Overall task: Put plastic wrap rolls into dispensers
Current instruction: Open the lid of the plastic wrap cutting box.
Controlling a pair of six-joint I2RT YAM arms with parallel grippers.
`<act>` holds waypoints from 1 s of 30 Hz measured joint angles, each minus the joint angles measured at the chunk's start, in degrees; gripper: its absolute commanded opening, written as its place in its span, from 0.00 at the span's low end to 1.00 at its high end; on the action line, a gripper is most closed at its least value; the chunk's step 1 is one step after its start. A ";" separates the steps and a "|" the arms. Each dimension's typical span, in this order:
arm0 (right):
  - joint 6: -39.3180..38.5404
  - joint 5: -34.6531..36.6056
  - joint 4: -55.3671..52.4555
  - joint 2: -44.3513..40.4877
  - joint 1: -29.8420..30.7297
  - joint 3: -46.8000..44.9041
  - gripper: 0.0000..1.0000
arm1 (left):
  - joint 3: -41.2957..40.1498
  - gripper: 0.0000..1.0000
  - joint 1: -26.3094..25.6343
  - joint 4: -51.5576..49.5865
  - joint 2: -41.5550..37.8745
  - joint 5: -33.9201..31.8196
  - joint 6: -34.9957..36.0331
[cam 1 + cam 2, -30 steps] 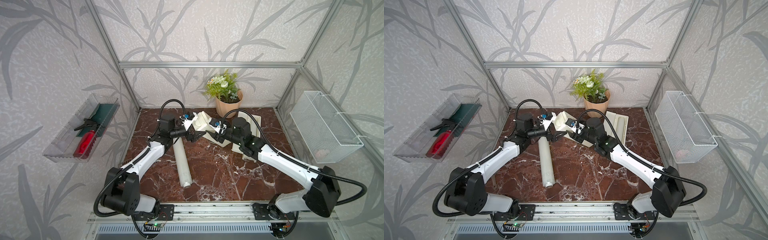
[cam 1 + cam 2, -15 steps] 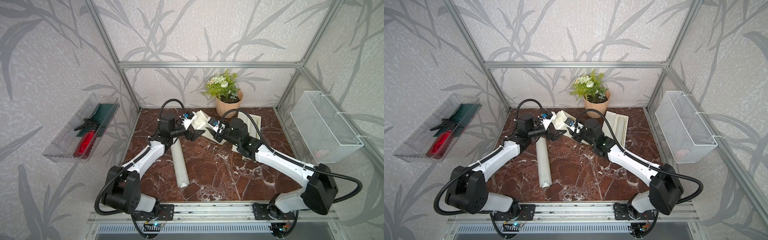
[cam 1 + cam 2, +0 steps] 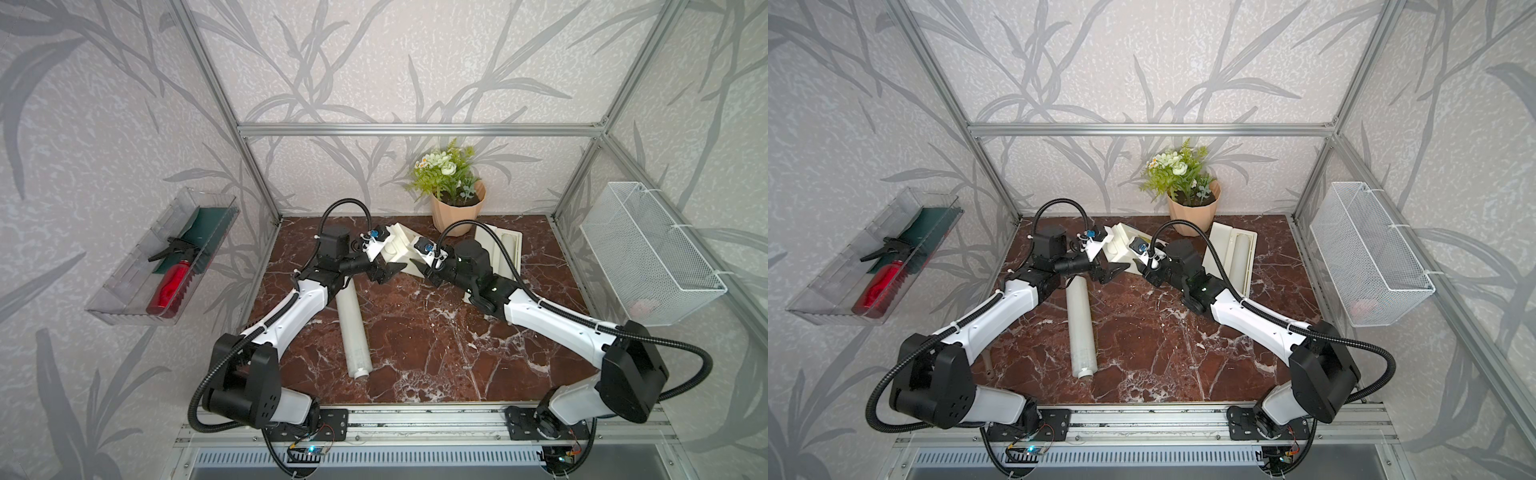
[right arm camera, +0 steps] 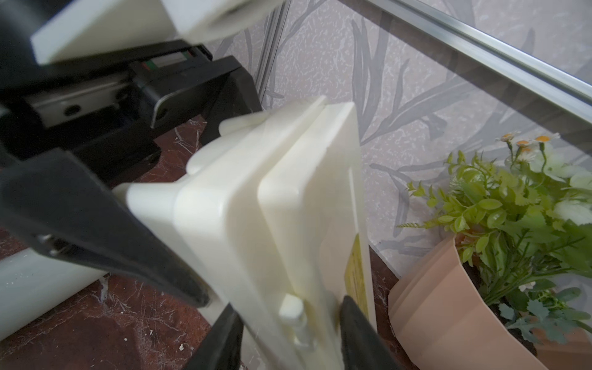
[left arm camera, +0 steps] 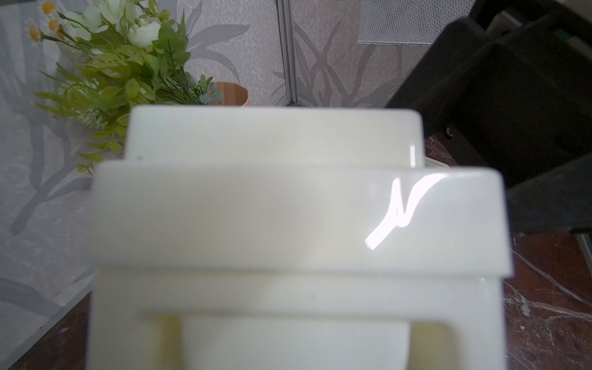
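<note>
Right gripper has slid closer and now pinches the box. Left gripper holds it too, fingers spread wide. One roll lies near.

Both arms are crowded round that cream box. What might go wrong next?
The right gripper pinches the dispenser only near one end, so it may twist or slip. The left gripper holds it too, very close by; the two grippers might collide. The plant pot stands just behind and might get bumped.
</note>
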 measured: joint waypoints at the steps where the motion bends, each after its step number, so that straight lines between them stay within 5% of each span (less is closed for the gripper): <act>1: -0.52 0.07 0.04 0.00 -0.07 0.09 0.38 | 0.28 0.00 0.00 -0.39 -0.04 -0.26 0.07; 30: 8.09 -11.93 3.72 -0.66 -6.62 -2.29 0.34 | 1.29 0.00 -1.16 -7.48 -2.36 -2.84 10.08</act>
